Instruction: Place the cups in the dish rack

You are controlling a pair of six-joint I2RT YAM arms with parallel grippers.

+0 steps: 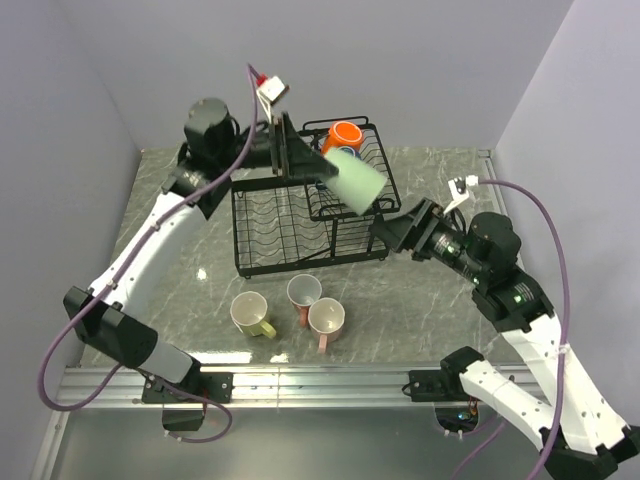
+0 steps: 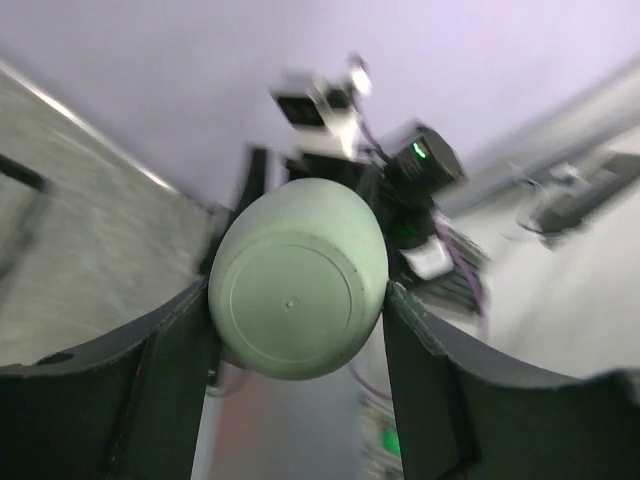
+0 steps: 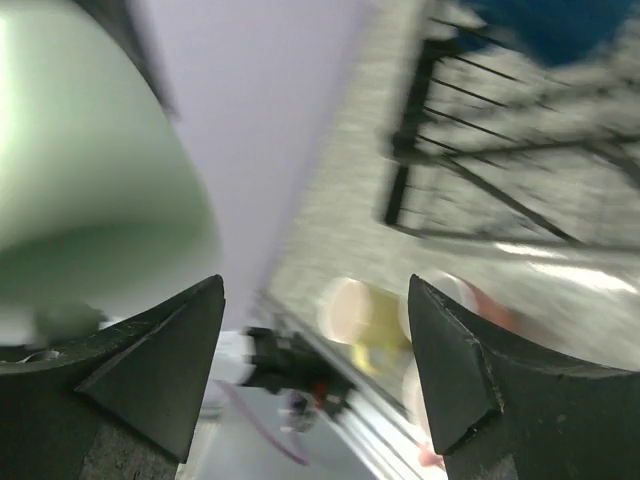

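The grey stone table (image 1: 430,300) sits between pale purple walls (image 1: 400,60). The left gripper (image 2: 297,295) squeezes the pale green cup (image 1: 352,182) on both sides, up in the air over the black dish rack (image 1: 262,225). The right gripper (image 3: 315,290) is spread wide with nothing in it, just beside the rack. An orange cup (image 1: 345,135) sits in the top basket (image 1: 378,140). A yellow cup (image 1: 250,314) and two pink cups (image 1: 326,318) stand on the table in front.
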